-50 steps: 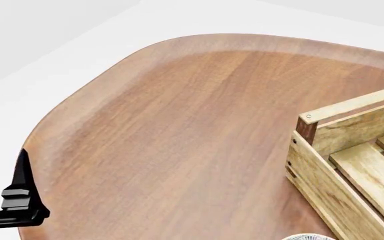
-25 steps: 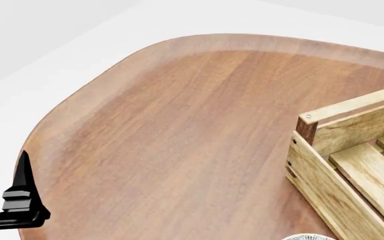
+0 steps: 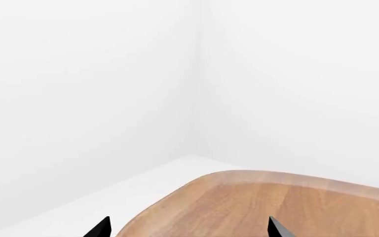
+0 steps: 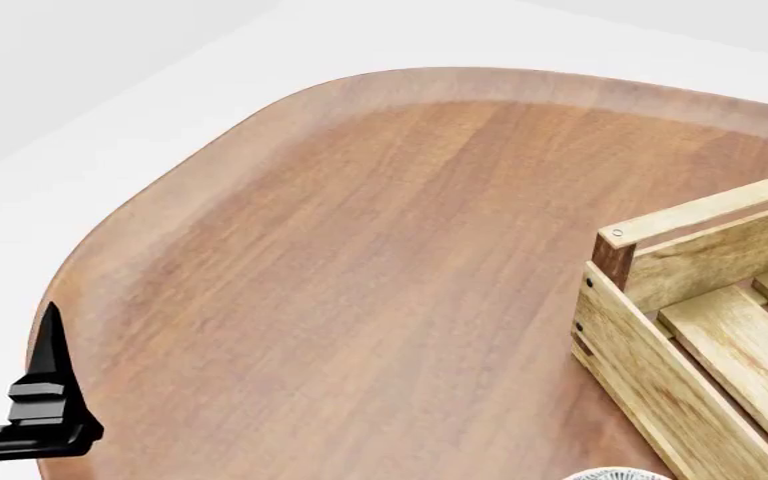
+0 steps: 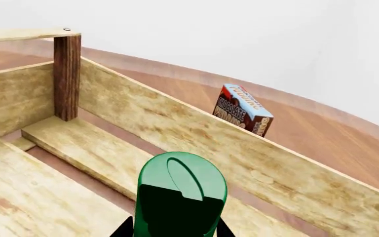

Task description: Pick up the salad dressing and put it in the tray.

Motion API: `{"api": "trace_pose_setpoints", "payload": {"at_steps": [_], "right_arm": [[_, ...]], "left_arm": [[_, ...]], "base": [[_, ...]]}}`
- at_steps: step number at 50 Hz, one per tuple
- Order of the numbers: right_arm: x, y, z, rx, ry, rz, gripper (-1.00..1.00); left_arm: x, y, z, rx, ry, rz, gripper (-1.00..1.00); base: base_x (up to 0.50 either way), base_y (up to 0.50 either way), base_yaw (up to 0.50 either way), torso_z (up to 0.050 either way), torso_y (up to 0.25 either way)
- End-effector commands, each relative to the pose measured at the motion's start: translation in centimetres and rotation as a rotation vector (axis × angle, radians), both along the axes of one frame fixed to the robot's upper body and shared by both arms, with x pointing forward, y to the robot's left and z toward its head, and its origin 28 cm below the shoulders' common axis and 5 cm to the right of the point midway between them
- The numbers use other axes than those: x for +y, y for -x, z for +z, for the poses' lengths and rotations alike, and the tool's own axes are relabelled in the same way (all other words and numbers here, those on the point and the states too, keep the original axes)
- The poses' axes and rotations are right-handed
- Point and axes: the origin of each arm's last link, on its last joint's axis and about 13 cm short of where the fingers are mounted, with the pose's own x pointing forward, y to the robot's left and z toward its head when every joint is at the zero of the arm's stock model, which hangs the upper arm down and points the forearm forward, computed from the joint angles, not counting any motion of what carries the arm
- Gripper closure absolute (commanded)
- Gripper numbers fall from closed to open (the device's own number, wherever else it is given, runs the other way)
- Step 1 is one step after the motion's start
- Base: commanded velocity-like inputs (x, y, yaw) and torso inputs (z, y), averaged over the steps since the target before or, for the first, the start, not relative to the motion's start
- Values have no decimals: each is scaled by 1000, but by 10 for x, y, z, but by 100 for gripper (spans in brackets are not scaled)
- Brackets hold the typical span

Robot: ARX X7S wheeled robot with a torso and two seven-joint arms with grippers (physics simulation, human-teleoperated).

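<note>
My right gripper [image 5: 174,229] pinches the salad dressing [image 5: 181,195] over the tray [image 5: 150,123] floor; a pudding box [image 5: 244,109] stands outside at one o'clock. Placement step: lower, then release. My left gripper [image 3: 188,228] idles, fingers spread.

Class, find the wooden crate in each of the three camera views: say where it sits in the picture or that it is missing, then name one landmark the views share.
Left wrist view: the wooden crate is not in it.
Head view: the wooden crate sits at the right edge, cut off by the frame.
Right wrist view: it fills the lower and left part, seen from over its inside.
Shared landmark: the brown wooden table, showing in all three views.
</note>
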Motion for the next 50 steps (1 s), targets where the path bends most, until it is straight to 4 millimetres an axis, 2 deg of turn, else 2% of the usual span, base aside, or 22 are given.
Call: {"api": "trace_pose_setpoints", "payload": {"at_steps": [1,10,32,33,50], "right_arm": [[0,0,0,9,22,10,100],[3,5,-9,-7,8,8,100],[5,8,-15,5,12,3,100],[6,9,-16,7,13,3,-100],[4,6,-12,20,8,18,-100]], "left_arm": [[0,0,0,-1,-3,0,-100],[0,0,-1,0,-4,-1,-100],[0,0,0,-4,-7,-1,-100],[0,0,0,-4,-7,-2,-100],[0,1,0,-4,-4,0,-100]], "base": [[0,0,0,0,0],[0,0,0,0,1],[0,0,0,0,0],[0,0,0,0,0],[0,0,0,0,0]]}}
